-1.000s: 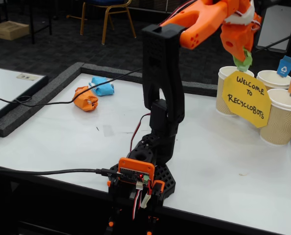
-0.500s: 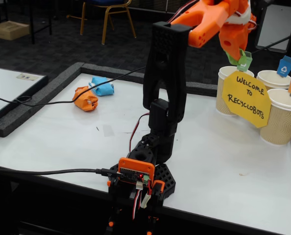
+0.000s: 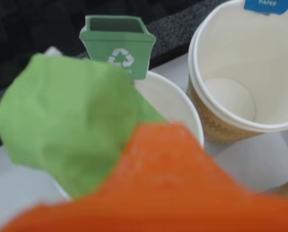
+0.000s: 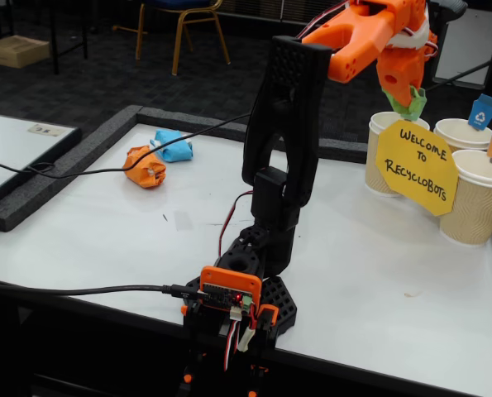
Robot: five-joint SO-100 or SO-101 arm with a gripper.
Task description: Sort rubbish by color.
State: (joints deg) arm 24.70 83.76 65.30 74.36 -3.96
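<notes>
My orange gripper [image 4: 404,98] hangs high at the right, shut on the green paper ball [image 4: 411,107], just above the cup with the green recycling tag [image 4: 379,161]. In the wrist view the green ball [image 3: 66,125] fills the left side, beside one orange finger [image 3: 173,188], over that cup's rim [image 3: 180,104] and green tag [image 3: 117,46]. The orange paper ball [image 4: 145,167] and the light blue one [image 4: 173,146] lie side by side on the white table at the far left.
A cup with a blue tag [image 4: 462,132] and one with an orange tag [image 4: 479,198] stand beside the green-tagged cup, behind a yellow "Welcome to Recyclobots" sign [image 4: 416,167]. The blue-tagged cup [image 3: 245,72] looks empty. A black cable [image 4: 80,174] crosses the table's left side.
The arm's black upper link has leaned right toward the cups. The gripper has shifted slightly over the green-tagged cup, still holding the green ball.
</notes>
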